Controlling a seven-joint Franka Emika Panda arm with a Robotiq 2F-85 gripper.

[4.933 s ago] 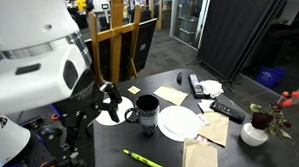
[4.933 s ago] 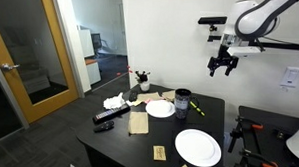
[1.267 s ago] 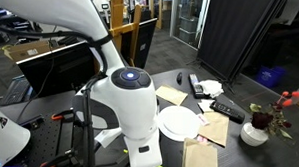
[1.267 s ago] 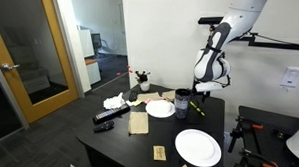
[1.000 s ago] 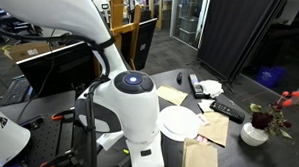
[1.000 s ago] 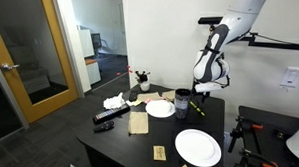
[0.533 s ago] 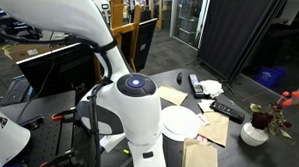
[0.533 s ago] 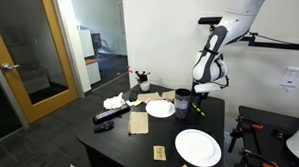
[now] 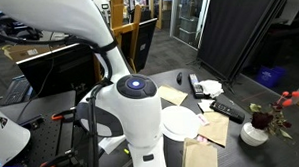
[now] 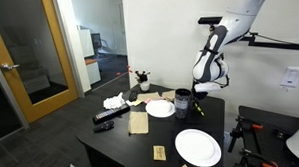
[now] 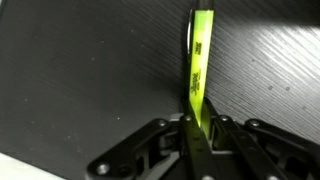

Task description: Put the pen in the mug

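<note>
Gripper (image 11: 198,128) down at the dark table (image 11: 80,70), fingers clamped on one end of the pen (image 11: 201,55), pen lying flat, just right of the mug (image 10: 182,103).

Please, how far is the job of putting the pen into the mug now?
Done: the gripper sits down at the pen. In hand: the grasp, its jaws look closed on the pen, which seems to lie on the table. Left: lifting it, carrying it to the mug, dropping it in.
</note>
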